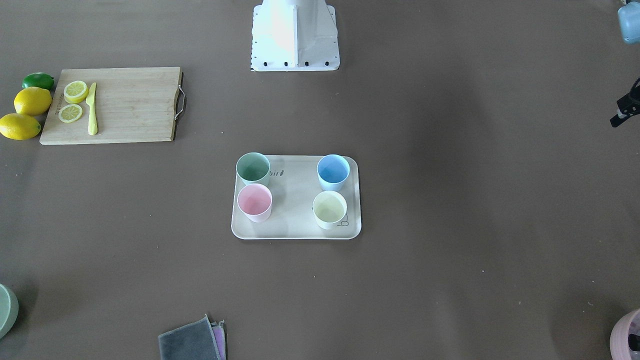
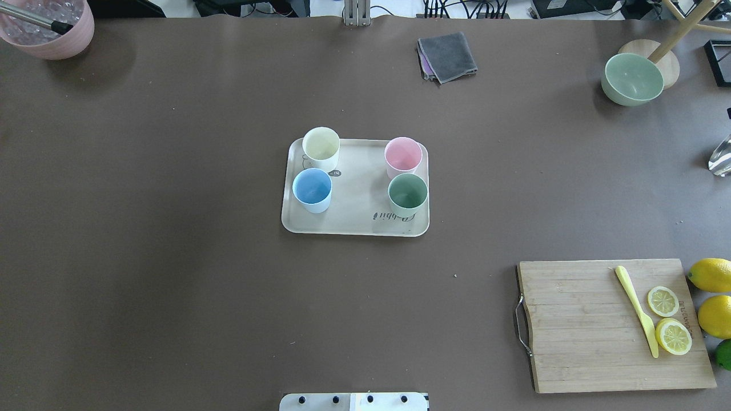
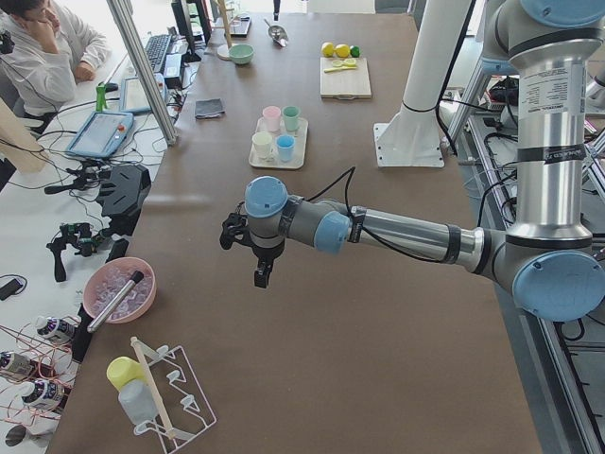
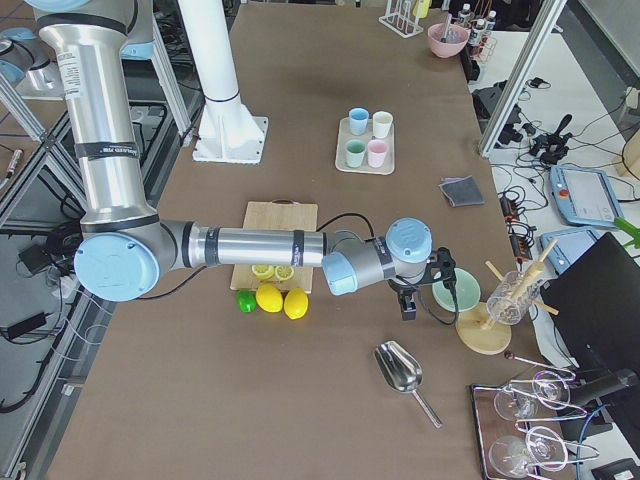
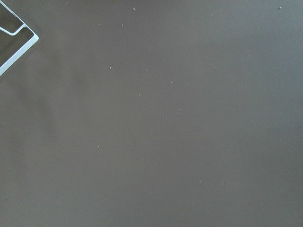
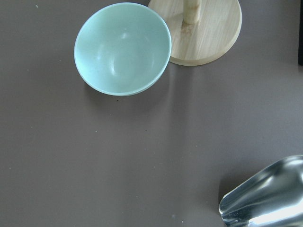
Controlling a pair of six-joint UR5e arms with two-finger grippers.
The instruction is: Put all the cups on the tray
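A cloth [image 1: 190, 342] lies at the near edge of the table [image 1: 450, 225] in the front-facing view. Mid-table sits the tray [image 1: 295, 200], and all four cups stand upright on it. The green cup [image 1: 253, 168] and pink cup [image 1: 254, 202] are just beside each other at one short end. The blue cup [image 1: 333, 171] and cream cup [image 1: 330, 209] stand at the other end. A board [image 1: 112, 105] with lemon slices and a yellow knife lies far off at the view's left.

From overhead, the tray is again central. A sage bowl [image 2: 632, 79] sits toward the far right corner, and a pink pot [image 2: 48, 28] sits in the far left corner.

In the exterior left view, the left gripper [image 3: 257, 253] hangs over bare table, fingers pointing down. The tray and its cups lie well apart from it, farther along the table. I cannot tell whether the gripper's fingers are spread or pressed together.

In the exterior right view, the right gripper [image 4: 412, 295] hangs near the bowl and a wooden stand [image 4: 485, 335], with a metal scoop [image 4: 400, 368] close by. The tray lies well apart, up the table. The gripper's fingers cannot be read either.

The left wrist camera shows bare table and a pale-edged corner at top left. The right wrist camera shows the bowl touching the stand's round base, with the scoop at the lower right.
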